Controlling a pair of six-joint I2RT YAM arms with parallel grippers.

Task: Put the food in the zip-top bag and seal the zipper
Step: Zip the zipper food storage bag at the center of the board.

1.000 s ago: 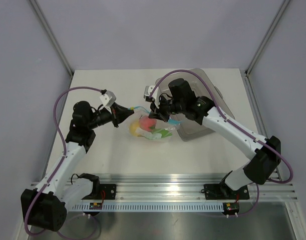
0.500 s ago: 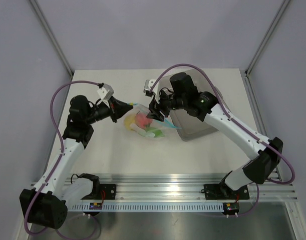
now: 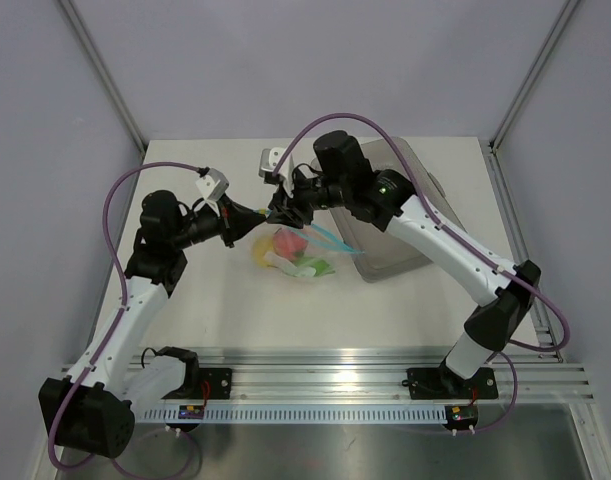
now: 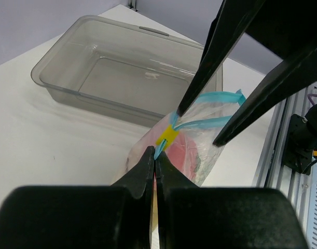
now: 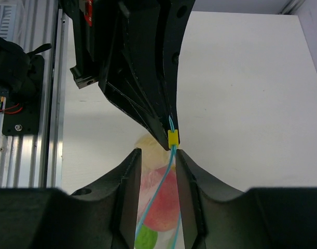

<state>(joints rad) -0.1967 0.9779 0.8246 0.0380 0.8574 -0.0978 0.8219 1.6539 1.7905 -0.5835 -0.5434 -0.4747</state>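
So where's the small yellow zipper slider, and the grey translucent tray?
small yellow zipper slider [image 5: 173, 138]: right wrist view, its middle.
grey translucent tray [image 4: 96, 101]: left wrist view, front wall.

**Site:** robotics lab, enclosed test cell.

**Evidence:**
- White table, boxed in by plain grey panels at 9, 12 and 3 o'clock.
- Aluminium frame posts rising at 11 and 1 o'clock.
- Slotted aluminium rail along the 6 o'clock edge.
- Two robot arms bolted to that rail: left arm, right arm.
- Purple cables looping off both arms.
- Small circuit boards with wiring, fixed to the rail.
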